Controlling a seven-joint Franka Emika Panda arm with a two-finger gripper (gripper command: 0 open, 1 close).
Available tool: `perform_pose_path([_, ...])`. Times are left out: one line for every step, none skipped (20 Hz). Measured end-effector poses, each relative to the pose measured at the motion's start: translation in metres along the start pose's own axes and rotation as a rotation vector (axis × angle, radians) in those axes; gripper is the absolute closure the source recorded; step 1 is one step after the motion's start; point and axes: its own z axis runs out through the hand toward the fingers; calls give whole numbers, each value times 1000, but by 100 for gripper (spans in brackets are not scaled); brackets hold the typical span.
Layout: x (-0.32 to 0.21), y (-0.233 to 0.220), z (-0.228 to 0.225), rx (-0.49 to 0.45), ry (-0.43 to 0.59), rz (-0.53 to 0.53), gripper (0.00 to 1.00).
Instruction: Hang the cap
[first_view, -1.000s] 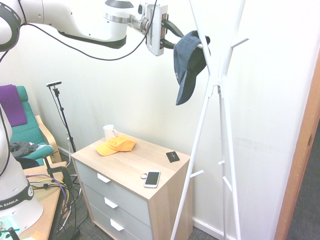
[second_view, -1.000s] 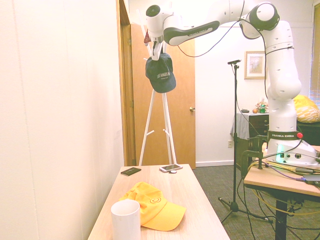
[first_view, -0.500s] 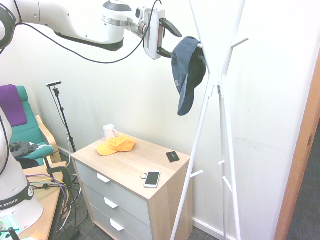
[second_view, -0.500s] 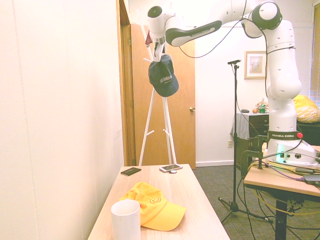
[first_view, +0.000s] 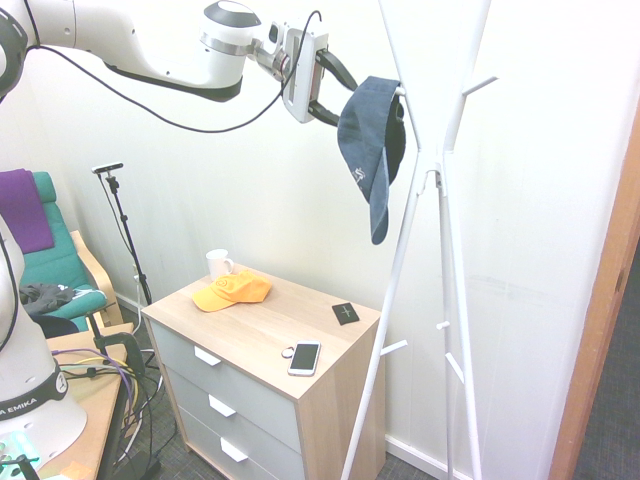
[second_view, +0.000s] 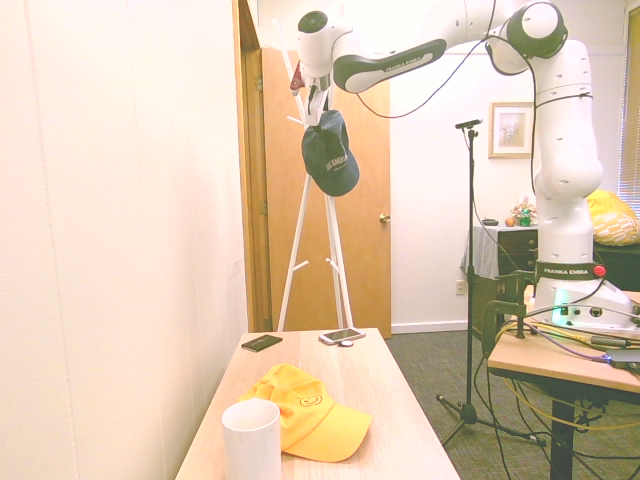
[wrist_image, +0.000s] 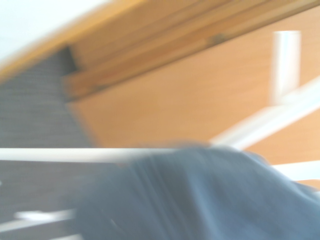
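Final step: cap (first_view: 368, 135) draped over coat rack (first_view: 425, 200) peg just ahead of gripper (first_view: 335, 88). Jaws apparently spread, grip released. Next, straight retreat without snagging fabric.

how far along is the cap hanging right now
Nearly done, it seems. The navy cap is off the dresser and hangs from an upper peg of the white coat rack. The pincer is beside the cap's crown, seemingly open with no visible grip. What's left is pulling the arm clear. The yellow cap lies untouched on the dresser.
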Motion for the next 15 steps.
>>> perform_pose_path([-4, -3, -9, 40, -45, 12, 0])
perform_pose_path([-7, -6, -19, 82, -91, 24, 0])
perform_pose_path([-8, -8, -30, 124, -135, 33, 0])
perform_pose_path([-7, -9, -38, 167, -181, 39, 0])
perform_pose_path([-5, -8, -45, 208, -227, 44, 0])
perform_pose_path([-2, -7, -50, 248, -274, 47, 0])
perform_pose_path([1, -4, -52, 286, -321, 50, 0])
perform_pose_path([3, -2, -52, 322, -370, 52, 0])
perform_pose_path([5, 0, -51, 358, -421, 54, 0])
perform_pose_path([6, 1, -50, 394, -471, 54, 0])
perform_pose_path([6, 2, -48, 431, -522, 53, 0])
perform_pose_path([5, 2, -48, 468, -571, 52, 0])
perform_pose_path([4, 1, -48, 500, -610, 46, 0])
perform_pose_path([3, 1, -47, 513, -629, 43, 0])
perform_pose_path([2, 1, -47, 517, -639, 41, 0])
